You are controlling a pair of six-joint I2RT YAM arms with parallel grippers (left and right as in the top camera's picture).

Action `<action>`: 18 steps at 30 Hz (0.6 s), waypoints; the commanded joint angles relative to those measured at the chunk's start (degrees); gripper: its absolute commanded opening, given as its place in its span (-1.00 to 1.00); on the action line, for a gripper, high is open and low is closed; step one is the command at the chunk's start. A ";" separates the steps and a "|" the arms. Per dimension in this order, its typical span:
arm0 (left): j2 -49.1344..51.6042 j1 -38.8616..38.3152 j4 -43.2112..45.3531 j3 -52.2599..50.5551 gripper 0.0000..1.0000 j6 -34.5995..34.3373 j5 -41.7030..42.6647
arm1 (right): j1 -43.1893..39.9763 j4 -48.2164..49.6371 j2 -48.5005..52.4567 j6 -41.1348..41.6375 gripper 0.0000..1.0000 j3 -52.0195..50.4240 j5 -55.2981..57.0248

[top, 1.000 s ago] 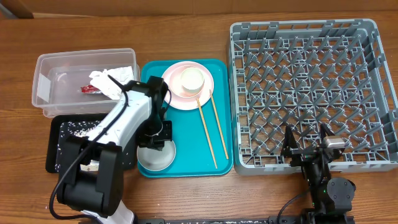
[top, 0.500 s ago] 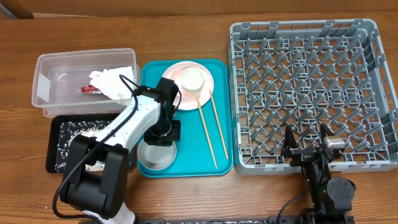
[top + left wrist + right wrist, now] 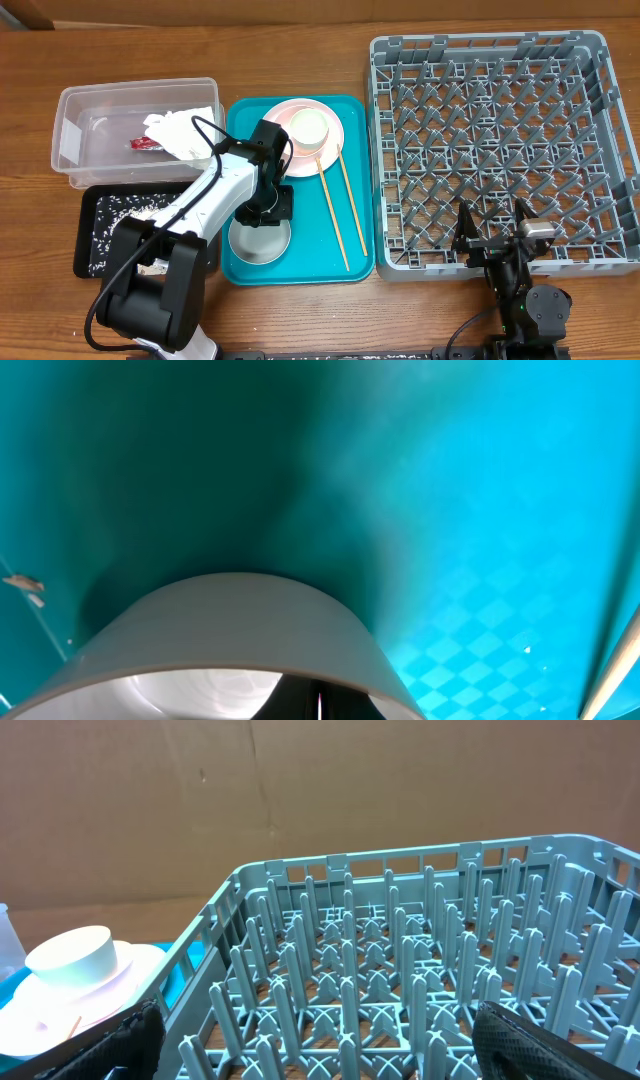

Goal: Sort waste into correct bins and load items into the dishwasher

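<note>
Bowl (image 3: 258,243) on teal tray (image 3: 301,232) w/ left gripper (image 3: 263,215) pinching rim.

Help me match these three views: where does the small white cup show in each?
Overhead: cup upper centre, on the pink plate.
Left wrist: not in it; only a bowl rim.
Right wrist: cup far left, on the plate.
Shared landmark: teal tray, beneath the plate and filling the left wrist view.

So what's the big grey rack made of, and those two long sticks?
The grey dish rack looks like moulded plastic, matte: one even colour, thin grid walls and pegs. The chopsticks look like bare wood, pale tan and dull; bamboo is possible too.
</note>
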 commanded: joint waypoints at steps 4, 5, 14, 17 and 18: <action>-1.05 -0.22 1.40 -0.39 -0.92 -0.22 -0.42 | -0.20 0.42 -0.50 0.44 1.00 -0.57 0.35; -1.05 -0.22 1.60 -0.39 -0.92 0.28 -0.44 | -0.20 0.42 -0.50 0.44 1.00 -0.57 0.35; -1.25 -0.11 0.15 0.04 -0.92 1.77 -0.42 | -0.22 0.42 -0.50 0.44 1.00 -0.57 0.35; -2.27 -0.09 -1.25 0.96 -0.92 1.77 -0.44 | -0.22 0.42 -0.50 0.44 1.00 -0.57 0.35; -2.84 -0.07 -1.81 1.46 -0.92 1.77 -0.42 | -0.22 0.42 -0.50 0.44 1.00 -0.57 0.35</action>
